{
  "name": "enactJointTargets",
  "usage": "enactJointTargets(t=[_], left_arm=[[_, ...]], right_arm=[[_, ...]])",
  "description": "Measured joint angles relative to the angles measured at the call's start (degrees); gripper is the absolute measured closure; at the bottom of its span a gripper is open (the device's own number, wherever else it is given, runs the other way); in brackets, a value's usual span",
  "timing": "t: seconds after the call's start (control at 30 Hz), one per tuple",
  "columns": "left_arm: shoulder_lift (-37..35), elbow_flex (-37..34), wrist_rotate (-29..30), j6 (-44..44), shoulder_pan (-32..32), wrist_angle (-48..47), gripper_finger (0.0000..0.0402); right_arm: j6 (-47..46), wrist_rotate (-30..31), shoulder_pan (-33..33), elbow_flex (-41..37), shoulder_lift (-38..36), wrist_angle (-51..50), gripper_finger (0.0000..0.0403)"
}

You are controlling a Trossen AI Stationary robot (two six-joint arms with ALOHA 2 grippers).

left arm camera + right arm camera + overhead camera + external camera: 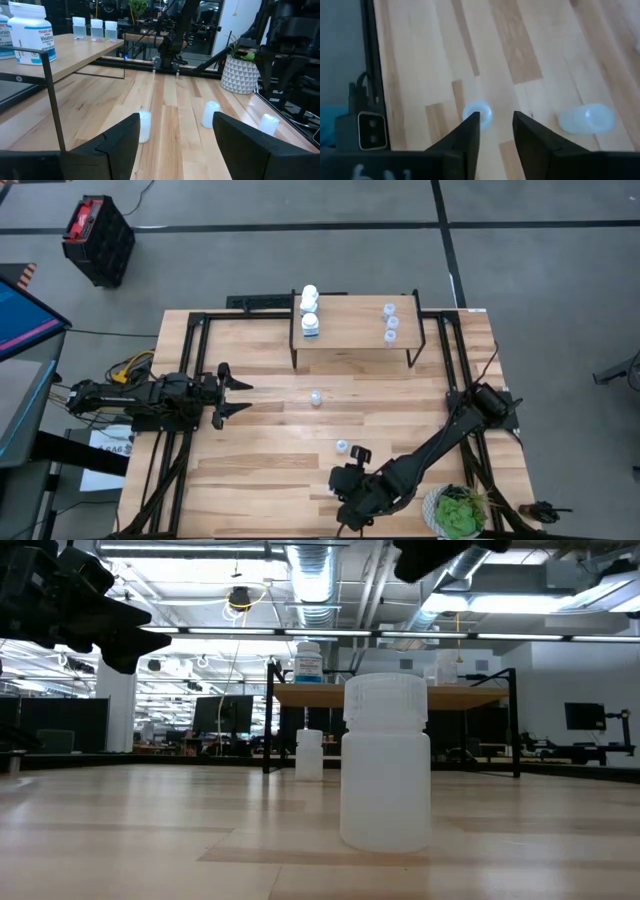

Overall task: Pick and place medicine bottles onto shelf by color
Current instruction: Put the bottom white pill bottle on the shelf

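Observation:
The small wood shelf (350,332) stands at the table's far side. It carries three white bottles (310,310) at its left end and three pale translucent ones (390,323) at its right end. Translucent bottles stand on the table at the middle (316,397) and nearer (342,447). A third (477,112) stands near the front edge under my right arm and looms large in the low view (385,760). My right gripper (496,120) is open and points down over this third bottle without touching it. My left gripper (235,397) is open and empty at the left.
A potted green plant (460,510) stands at the near right corner, beside my right arm. A small camera (360,131) sits at the table's near edge, close to the third bottle. Bare planks lie between the shelf and the loose bottles.

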State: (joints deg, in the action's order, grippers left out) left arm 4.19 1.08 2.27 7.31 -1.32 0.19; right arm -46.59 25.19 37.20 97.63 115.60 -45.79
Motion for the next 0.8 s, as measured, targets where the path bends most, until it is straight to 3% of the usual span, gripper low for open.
enactJointTargets(t=[0.33,0.8], left_arm=[[0.00,0.00,0.01,0.00,0.01,-0.01,0.0164],[0.00,0.00,0.03,0.00,0.02,-0.02,0.0164]], right_arm=[[6.58,-8.72,-0.51,-6.51,0.07,9.67,0.0168],[17.10,-9.28,-3.39,-6.85,5.73,14.34,0.0166]])
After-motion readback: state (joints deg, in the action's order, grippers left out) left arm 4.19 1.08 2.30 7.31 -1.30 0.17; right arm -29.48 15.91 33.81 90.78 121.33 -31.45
